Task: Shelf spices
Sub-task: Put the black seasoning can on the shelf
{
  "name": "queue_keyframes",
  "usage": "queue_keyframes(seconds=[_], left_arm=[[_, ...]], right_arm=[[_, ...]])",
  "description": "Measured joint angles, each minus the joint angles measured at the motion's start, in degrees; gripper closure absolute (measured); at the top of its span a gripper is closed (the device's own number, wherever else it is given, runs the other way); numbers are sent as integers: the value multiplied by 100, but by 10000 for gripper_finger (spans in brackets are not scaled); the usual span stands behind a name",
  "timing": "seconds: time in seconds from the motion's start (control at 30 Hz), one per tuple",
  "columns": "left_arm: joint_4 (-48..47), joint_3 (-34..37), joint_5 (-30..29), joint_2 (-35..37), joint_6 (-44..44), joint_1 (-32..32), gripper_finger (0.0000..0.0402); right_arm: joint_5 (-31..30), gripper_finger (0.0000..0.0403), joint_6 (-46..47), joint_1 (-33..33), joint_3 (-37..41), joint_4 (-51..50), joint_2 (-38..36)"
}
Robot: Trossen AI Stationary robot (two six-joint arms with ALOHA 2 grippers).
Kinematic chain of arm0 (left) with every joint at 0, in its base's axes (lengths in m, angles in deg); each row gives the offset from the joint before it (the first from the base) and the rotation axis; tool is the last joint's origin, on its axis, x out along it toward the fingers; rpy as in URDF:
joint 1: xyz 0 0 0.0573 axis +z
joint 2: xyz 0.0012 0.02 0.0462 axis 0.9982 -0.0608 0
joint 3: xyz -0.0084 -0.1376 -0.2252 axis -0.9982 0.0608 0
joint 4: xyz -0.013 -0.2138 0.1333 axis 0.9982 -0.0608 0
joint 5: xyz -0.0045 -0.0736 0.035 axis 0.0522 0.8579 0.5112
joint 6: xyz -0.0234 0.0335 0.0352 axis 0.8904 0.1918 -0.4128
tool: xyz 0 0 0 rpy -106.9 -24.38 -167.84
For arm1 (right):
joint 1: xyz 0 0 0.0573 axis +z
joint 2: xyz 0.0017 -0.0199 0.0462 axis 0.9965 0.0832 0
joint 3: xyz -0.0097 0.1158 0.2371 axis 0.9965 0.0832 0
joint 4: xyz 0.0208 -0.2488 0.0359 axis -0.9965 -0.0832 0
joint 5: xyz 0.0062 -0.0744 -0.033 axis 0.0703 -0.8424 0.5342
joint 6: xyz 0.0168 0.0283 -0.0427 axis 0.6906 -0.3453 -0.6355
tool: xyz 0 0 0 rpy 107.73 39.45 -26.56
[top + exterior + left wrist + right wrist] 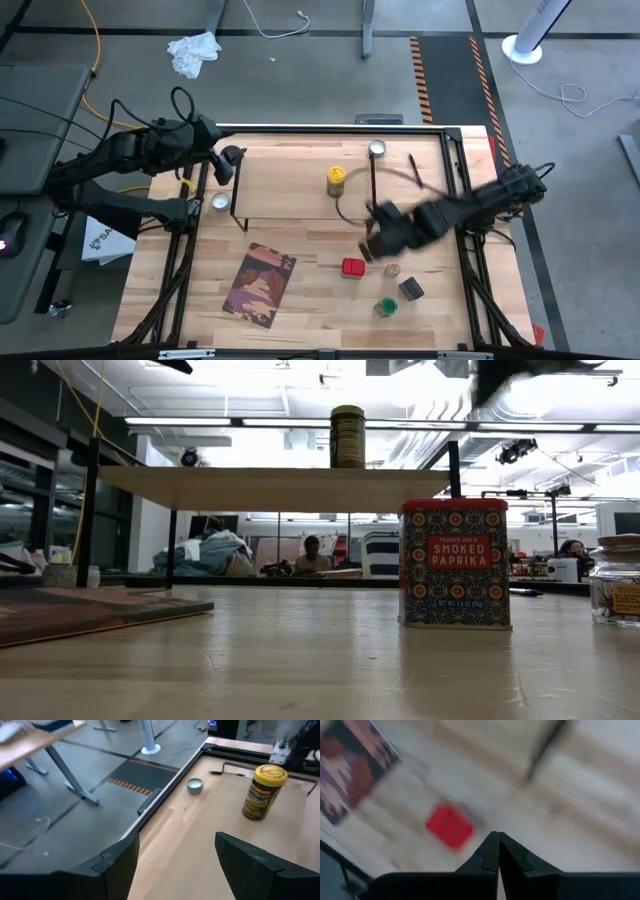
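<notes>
Right gripper (pixel 372 250): I see its fingers (pixel 496 854) pressed together, holding nothing; it hangs over the front-right bench (pixel 310 300), just off the shelf's front edge.
Next target, my guess: the red smoked paprika box (pixel 352 267), which stands upright just in front of that gripper and slightly toward the bench's middle; in the right wrist view it lies ahead and to one side of the fingertips.
Nearer arm: the right, clearly; the left is well apart from it.
Left gripper (pixel 226 163): parked at the shelf's left end, fingers spread, empty.
Shelf (pixel 300 180): long axis runs left to right across the back of the bench.
Spices on the shelf: one, the yellow-topped jar (pixel 336 181).
Spices on the bench: the red box, a clear glass jar (pixel 392 271), a dark grey tin (pixel 410 289) and a green-topped jar (pixel 386 307), clustered front right, and a small silver tin by the shelf's left end.
Other: one book (pixel 260 285), front left.
</notes>
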Motion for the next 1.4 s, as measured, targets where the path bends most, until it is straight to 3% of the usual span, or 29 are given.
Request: queue_keyframes(seconds=[0.13, 0.27, 0.4, 0.53, 0.63, 0.87, 1.13, 1.4], left_arm=[[4, 0, 141, -8, 212, 0, 145], [19, 0, 140, -63, 366, 0, 145], [24, 0, 183, -122, 523, 0, 145], [24, -2, 375, -162, 777, 0, 145], [21, -2, 428, -188, 997, 0, 145], [10, -2, 445, -245, 1436, 0, 145], [3, -2, 627, -349, 1866, -5, 145], [2, -2, 699, -518, 1863, -3, 145]], right_arm=[[47, 373, 1699, 1149, 0, -358, 247], [447, 309, 2954, 2011, 2, -340, 678], [921, 233, 3727, 2437, 3, -469, 983], [1450, 168, 4063, 2462, 4, -1053, 1136], [1459, 145, 3783, 2388, 9, -1050, 1154], [1046, 139, 2908, 2226, 41, -757, 1151], [1851, 139, 2510, 2183, 807, -87, 1158], [1606, 139, 2138, 2096, 1012, 143, 1130]])
